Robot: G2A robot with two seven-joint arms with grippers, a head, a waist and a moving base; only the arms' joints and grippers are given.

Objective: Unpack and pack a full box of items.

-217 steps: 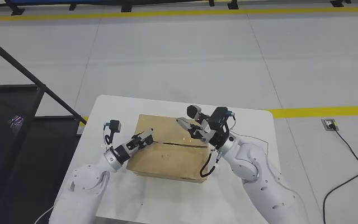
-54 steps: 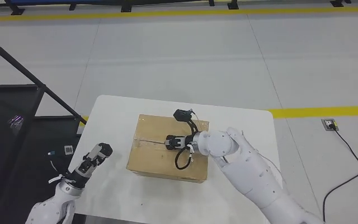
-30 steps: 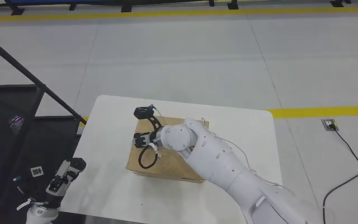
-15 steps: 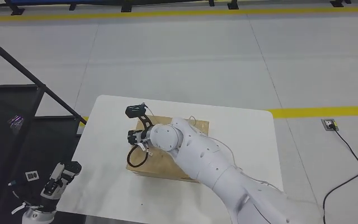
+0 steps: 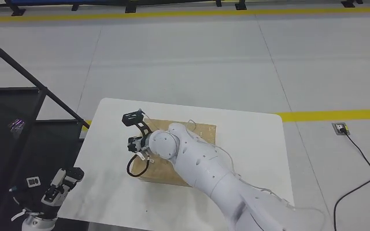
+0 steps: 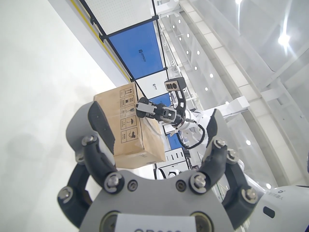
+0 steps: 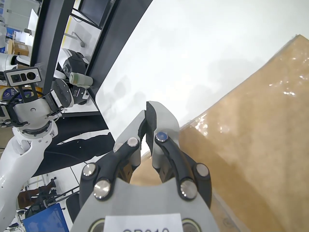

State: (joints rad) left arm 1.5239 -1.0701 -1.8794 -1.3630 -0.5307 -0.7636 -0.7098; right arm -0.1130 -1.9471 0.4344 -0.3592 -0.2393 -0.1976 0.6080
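Brown cardboard box (image 5: pixel 203 131) sits closed on a white table (image 5: pixel 115 127), near its middle. The right arm stretches across the box top, and the right end effector (image 7: pixel 147 112) is at the box's left edge, its two fingers pressed together with nothing between them and the tips pointing out over the table. The left end effector (image 6: pixel 155 119) hangs off the table's near left corner, well apart from the box, its fingers spread wide
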